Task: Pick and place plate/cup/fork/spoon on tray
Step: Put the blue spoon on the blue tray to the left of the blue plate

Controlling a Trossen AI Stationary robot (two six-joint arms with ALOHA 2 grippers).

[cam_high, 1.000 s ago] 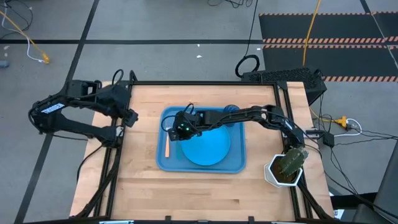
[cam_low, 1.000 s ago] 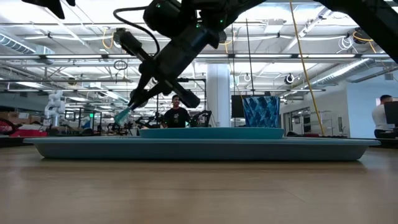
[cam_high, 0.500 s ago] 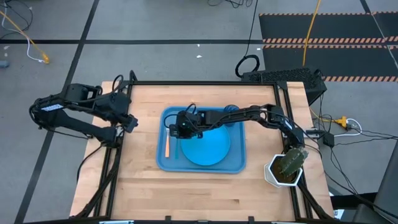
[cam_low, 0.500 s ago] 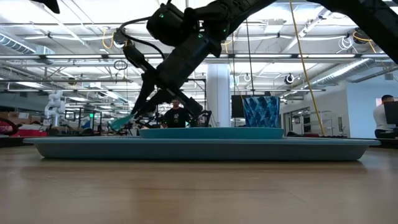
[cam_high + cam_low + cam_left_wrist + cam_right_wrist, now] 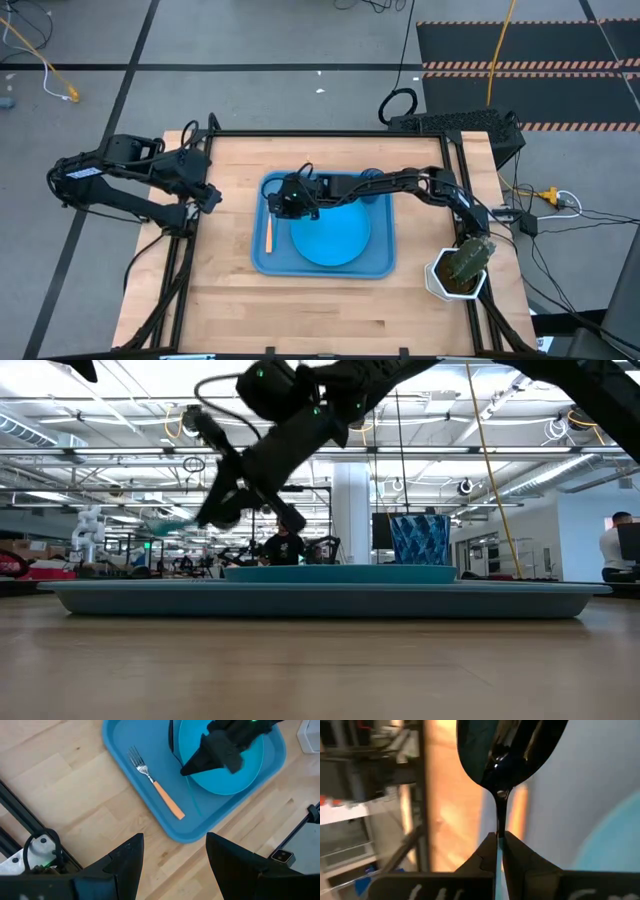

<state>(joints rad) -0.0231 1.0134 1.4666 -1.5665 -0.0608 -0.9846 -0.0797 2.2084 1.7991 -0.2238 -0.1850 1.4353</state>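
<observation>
Gripping spoon (image 5: 506, 750), bowl outward, right tool (image 5: 499, 842)

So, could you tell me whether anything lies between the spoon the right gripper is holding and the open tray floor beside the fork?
Nothing visible does. The right gripper, shut on the spoon, hangs above the tray between the fork and the plate; the strip of tray floor there looks bare.
</observation>
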